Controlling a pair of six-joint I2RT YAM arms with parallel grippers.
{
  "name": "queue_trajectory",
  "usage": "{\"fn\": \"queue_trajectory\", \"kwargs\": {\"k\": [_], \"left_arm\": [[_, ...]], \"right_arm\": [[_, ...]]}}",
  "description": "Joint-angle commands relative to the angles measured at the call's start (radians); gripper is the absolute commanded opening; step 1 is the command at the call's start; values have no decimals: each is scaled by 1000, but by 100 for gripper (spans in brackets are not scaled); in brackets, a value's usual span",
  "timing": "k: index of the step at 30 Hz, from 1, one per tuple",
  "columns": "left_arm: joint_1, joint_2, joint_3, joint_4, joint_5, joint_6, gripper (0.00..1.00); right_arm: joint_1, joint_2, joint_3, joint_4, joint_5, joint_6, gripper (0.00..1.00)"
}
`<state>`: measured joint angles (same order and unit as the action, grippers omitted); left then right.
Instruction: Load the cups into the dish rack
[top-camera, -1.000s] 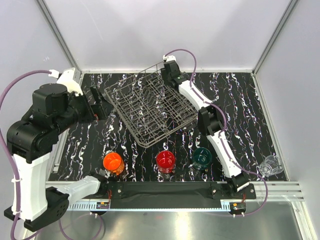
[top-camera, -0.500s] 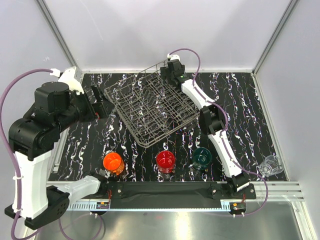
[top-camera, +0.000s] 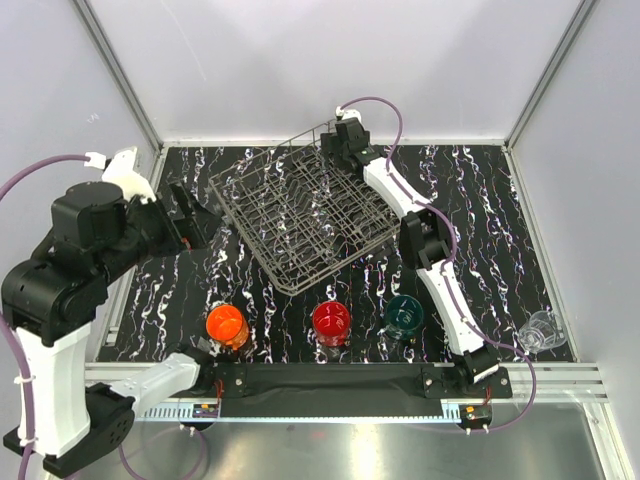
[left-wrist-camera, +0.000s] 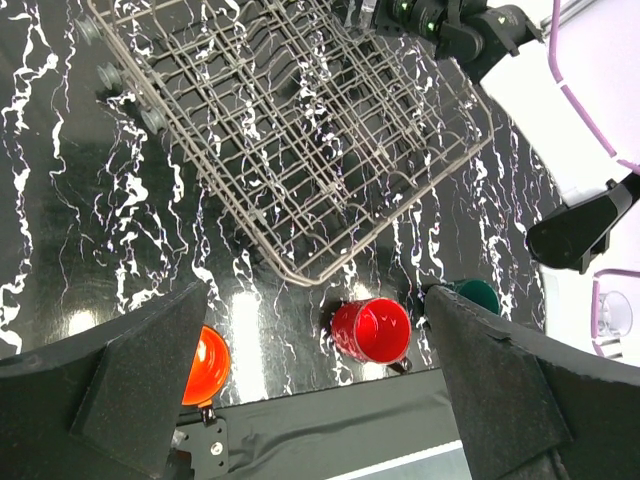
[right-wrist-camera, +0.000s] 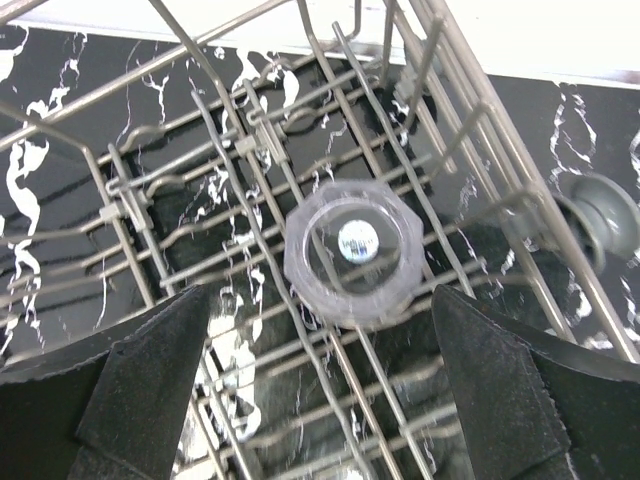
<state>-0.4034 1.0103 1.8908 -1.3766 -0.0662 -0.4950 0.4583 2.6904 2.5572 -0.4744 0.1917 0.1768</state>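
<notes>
The wire dish rack (top-camera: 300, 215) stands tilted at the table's middle back. It also shows in the left wrist view (left-wrist-camera: 290, 130) and in the right wrist view (right-wrist-camera: 200, 200). My right gripper (top-camera: 337, 148) hangs over its far corner, open (right-wrist-camera: 320, 292). Below it a clear cup (right-wrist-camera: 355, 250) rests bottom-up on the rack wires, apart from both fingers. My left gripper (top-camera: 190, 215) is open and empty left of the rack (left-wrist-camera: 315, 295). The orange cup (top-camera: 226, 325), red cup (top-camera: 331, 320) and teal cup (top-camera: 405, 312) stand in a row near the front edge. Another clear cup (top-camera: 540, 330) lies at the front right.
White walls and metal posts enclose the black marbled table (top-camera: 470, 200). The right arm's links (top-camera: 430, 250) stretch from the front right up past the rack's right side. A black strip (top-camera: 330, 378) runs along the near edge, close to the coloured cups.
My left arm has shifted slightly back and to the left, and its gripper has barely moved, still left of the rack. The right gripper opened fully over the rack's corner, then held still.
</notes>
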Motion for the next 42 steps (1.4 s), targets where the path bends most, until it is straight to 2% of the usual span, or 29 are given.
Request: {"fn": "queue_trajectory", "kwargs": {"k": [1,4,9,13,14,16,17,19,22,24,26,28,32,38,42], "left_arm": [[3,-38,-22,-61,23,7,99],[3,-42,-33,-58,60,21,99],[3,-16,-59,-58,147,16,99],[3,-6,-107,-79,147,-25,99],[3,-10,-127,-82,154,-43,97],[5,-24,-197,-65,196,-54,89],[5,-42,-223,-46,207,-75,88],[5,-65,-286,-16,246,-97,88],[3,-108,-444,36,292,-178,88],[3,-125,-498,40,307,-217,83],[3,-136,-559,34,306,-263,82],[3,-168,-651,40,302,-293,82],[1,-237,-785,62,252,-407,80],[0,-256,-895,63,149,-471,73],[-8,-196,-918,74,97,-500,72]], "right_arm": [[14,-144,-12,-12,21,-5,100],[25,-193,-29,-41,35,-8,100],[39,-286,-54,-183,6,42,100],[62,-440,-221,-240,-26,95,100],[75,-479,-324,-239,-29,96,100],[83,-605,-432,-234,-57,102,100],[86,-645,-531,-234,-73,110,100],[86,-762,-625,-239,-141,127,100],[91,-874,-774,-321,-189,189,100],[100,-949,-822,-418,-172,234,100],[103,-1015,-927,-464,-161,282,100],[103,-1150,-1015,-463,-167,341,100],[105,-1395,-1226,-417,-268,429,100],[106,-1566,-1331,-460,-319,472,97],[106,-1571,-1356,-458,-376,406,95]]}}
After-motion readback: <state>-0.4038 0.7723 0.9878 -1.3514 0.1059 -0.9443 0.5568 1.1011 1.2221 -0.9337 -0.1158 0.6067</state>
